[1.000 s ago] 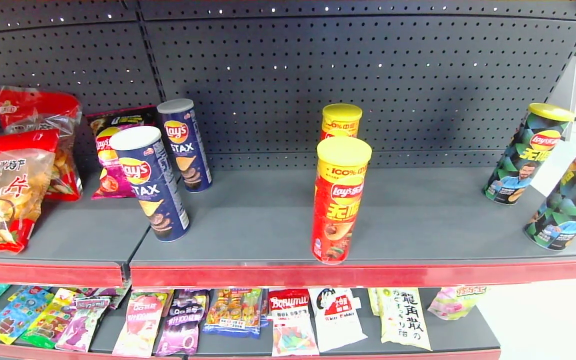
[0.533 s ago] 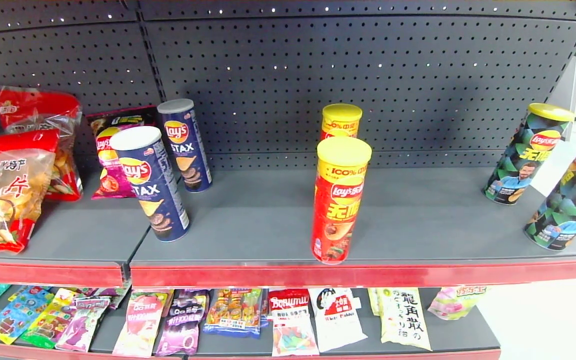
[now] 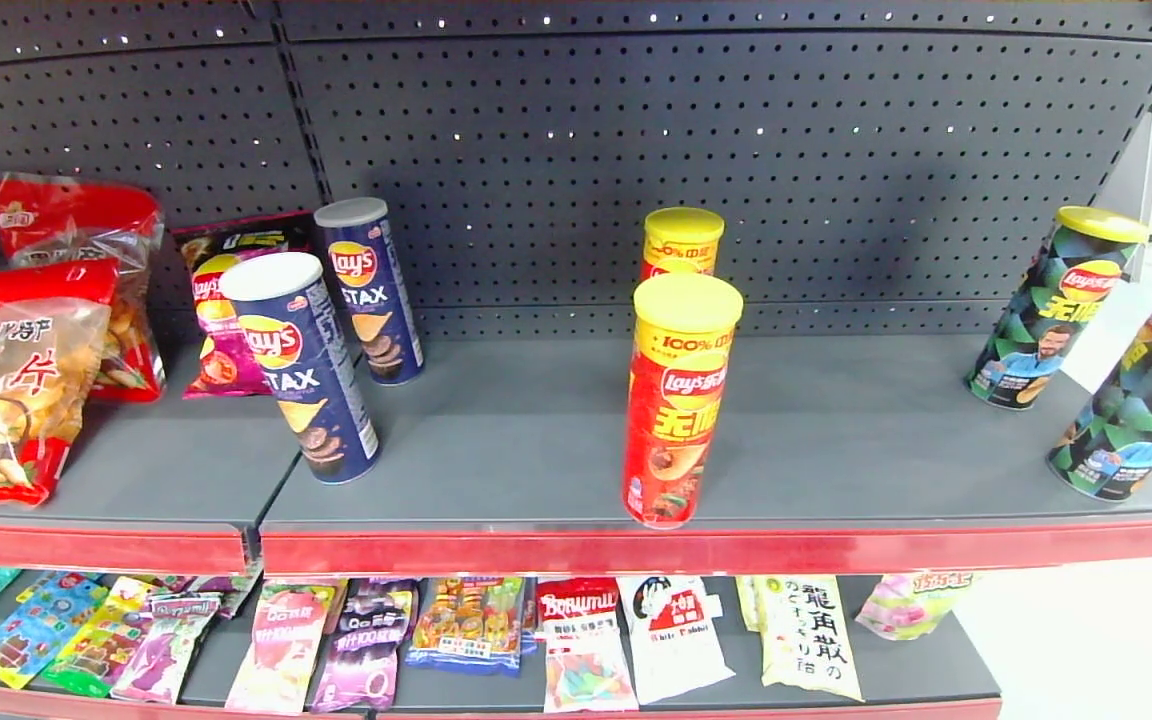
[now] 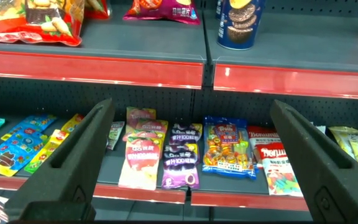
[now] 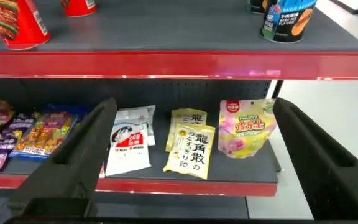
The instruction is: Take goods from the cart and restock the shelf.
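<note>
left gripper [image 4: 194,158] and right gripper [image 5: 194,155] gape wide, empty; red can [image 3: 679,400] on the 6 o'clock lip of shelf [image 3: 836,440] may topple if bumped.

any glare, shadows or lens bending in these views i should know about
Head view: the red shelf strip bows and the green cans lean outward, a lens effect; soft shadows lie on the pegboard; the floor at the right is washed out white. Left wrist view: a glare spot on the strip. Right wrist view: a pale glare band along it.
</note>
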You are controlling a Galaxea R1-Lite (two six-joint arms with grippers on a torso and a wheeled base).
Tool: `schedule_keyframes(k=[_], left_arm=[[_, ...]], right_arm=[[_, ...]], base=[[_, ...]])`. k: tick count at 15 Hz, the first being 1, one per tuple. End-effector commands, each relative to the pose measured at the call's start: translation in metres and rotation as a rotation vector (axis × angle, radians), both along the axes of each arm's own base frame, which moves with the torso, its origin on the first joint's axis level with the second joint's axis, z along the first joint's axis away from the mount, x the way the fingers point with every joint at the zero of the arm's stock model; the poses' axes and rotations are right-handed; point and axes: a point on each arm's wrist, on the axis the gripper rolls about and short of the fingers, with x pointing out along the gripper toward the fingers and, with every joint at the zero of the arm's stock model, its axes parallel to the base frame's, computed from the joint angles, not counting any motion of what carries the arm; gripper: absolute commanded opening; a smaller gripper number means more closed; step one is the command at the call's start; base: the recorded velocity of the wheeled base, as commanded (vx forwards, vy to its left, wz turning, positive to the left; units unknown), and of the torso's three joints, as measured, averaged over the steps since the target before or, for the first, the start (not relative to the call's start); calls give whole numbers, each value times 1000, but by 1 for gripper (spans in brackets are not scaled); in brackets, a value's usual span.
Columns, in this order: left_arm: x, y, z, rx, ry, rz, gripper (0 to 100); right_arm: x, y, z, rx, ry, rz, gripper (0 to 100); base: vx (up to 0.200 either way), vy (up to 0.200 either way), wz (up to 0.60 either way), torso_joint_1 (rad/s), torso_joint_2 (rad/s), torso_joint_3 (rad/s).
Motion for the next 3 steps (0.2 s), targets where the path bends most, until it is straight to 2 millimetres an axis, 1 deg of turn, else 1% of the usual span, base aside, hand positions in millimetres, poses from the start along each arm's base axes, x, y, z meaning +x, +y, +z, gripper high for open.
schedule_keyframes(k=[1,3], left_arm=[[0,0,0,0,0,1,100],[0,0,0,0,0,1,100]], right_arm=[[0,0,0,-4,2,-5,100],[0,-1,0,-5,2,-25,100]], base=[[0,0,0,0,0,0],[0,0,0,0,0,0]])
